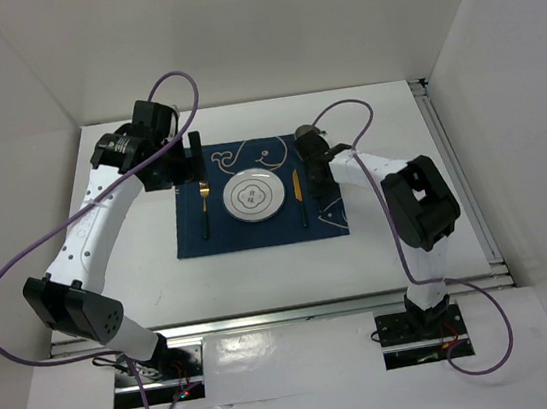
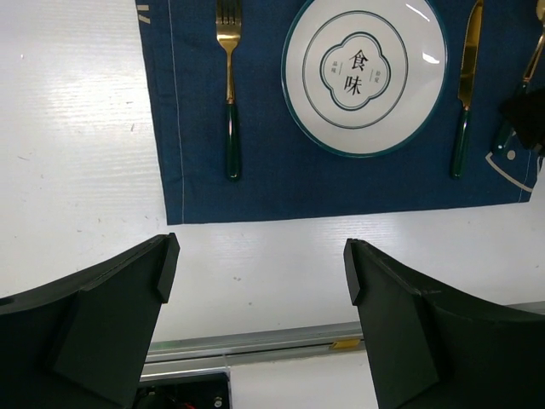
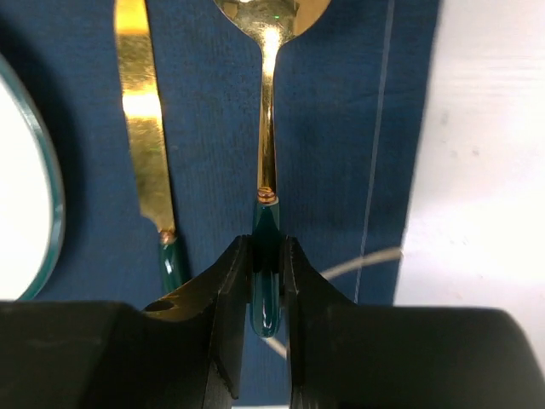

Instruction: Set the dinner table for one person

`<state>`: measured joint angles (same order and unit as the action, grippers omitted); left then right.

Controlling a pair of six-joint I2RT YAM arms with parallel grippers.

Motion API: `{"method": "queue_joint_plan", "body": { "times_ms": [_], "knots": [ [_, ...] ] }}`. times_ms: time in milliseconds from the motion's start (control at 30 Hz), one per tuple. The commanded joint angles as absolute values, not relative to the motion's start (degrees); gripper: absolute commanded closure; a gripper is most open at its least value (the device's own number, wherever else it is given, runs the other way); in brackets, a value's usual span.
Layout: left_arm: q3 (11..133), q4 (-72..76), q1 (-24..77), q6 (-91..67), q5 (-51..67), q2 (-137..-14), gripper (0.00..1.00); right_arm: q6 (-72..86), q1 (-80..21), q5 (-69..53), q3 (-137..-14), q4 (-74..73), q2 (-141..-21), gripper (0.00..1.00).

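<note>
The white dinner table (image 1: 263,276) bears a navy whale placemat (image 1: 257,229) at its centre. On the mat lie a white plate (image 1: 253,197), a gold fork with a green handle (image 1: 205,211) to its left and a matching knife (image 1: 299,193) to its right. My right gripper (image 3: 266,256) is shut on the green handle of a gold spoon (image 3: 266,128), low over the mat's right strip, right of the knife (image 3: 140,111). My left gripper (image 2: 260,264) is open and empty, high over the mat's far left (image 1: 186,155).
Metal rails run along the near edge (image 2: 255,345) and the right edge (image 1: 467,179) of the table. White walls close in the back and both sides. Purple cables (image 1: 0,271) loop off both arms.
</note>
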<state>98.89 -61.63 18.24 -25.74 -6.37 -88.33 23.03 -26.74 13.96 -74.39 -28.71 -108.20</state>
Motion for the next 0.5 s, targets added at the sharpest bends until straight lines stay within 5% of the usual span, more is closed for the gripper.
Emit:
{"method": "queue_joint_plan", "body": {
  "times_ms": [0,233,267,467],
  "knots": [
    [101.16,-61.96,17.93,-25.14,-7.38,-87.36,0.02,21.53,-26.89,13.71,-77.26,-26.89,-109.86,0.82],
    [101.69,-61.96,17.93,-25.14,-7.91,-87.36,0.02,22.67,-26.89,13.71,-78.4,-30.75,-108.02,0.44],
    [101.69,-61.96,17.93,-25.14,-7.91,-87.36,0.02,23.2,-26.89,14.23,-78.4,-32.41,-106.19,0.31],
    [101.69,-61.96,17.93,-25.14,-7.91,-87.36,0.02,26.27,-25.23,16.0,-79.01,-39.01,-93.29,0.14]
  ]
}}
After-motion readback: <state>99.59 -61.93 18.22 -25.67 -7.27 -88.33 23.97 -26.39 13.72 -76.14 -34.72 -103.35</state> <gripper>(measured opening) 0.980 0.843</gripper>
